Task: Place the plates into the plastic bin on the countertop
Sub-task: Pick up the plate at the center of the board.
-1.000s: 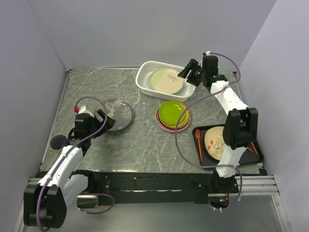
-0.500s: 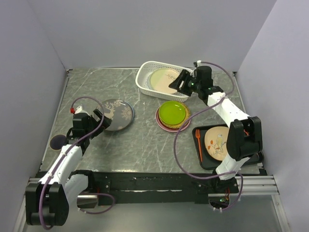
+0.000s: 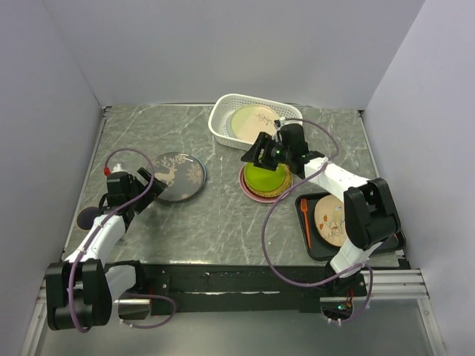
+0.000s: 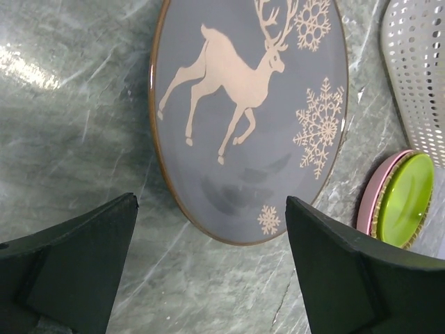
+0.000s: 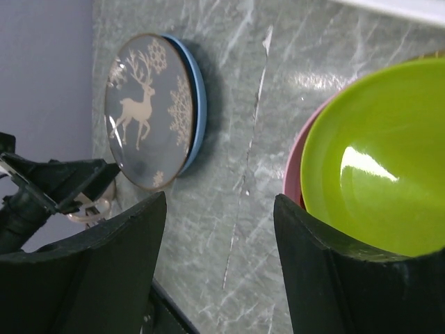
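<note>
As right end effector [image 3: 254, 153] shifts, over plates [image 3: 267, 179]

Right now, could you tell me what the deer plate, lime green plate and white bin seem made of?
The deer plate looks like glazed ceramic: smooth grey face, soft reflections, thin brown rim; melamine is possible. The lime green plate is glossy with a sharp highlight: plastic or glazed ceramic, unclear. The white bin looks like matte moulded plastic with regular perforations.
</note>
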